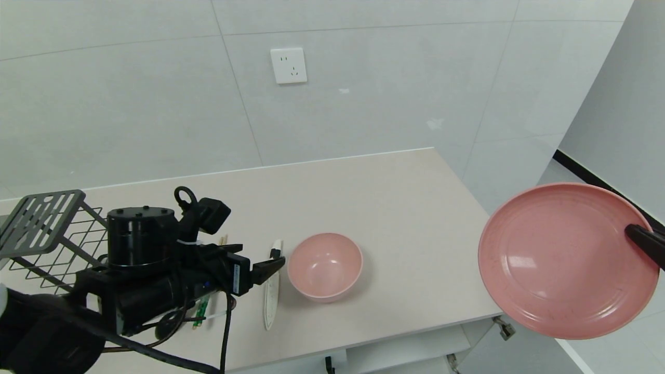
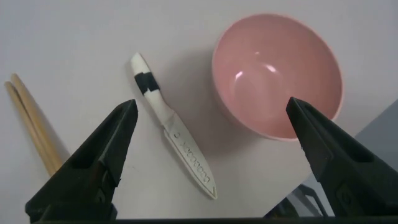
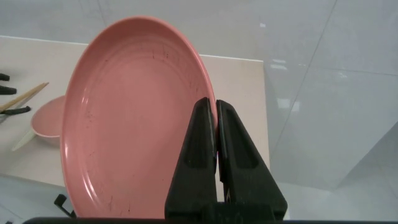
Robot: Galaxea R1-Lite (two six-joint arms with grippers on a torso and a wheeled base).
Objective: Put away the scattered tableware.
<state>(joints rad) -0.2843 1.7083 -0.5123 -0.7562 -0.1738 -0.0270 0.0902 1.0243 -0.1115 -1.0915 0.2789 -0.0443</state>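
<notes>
The right gripper is pinching the plate by its rim, clear of the table for stowing, while the left gripper is hovering spread above the knife, seemingly its target.

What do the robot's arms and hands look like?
Both are black. The left hand has two pointed, wedge-shaped fingers, and behind it sit a round drum, a white tie and looping black cables. The right hand has two flat, narrow fingers that widen toward the base.
</notes>
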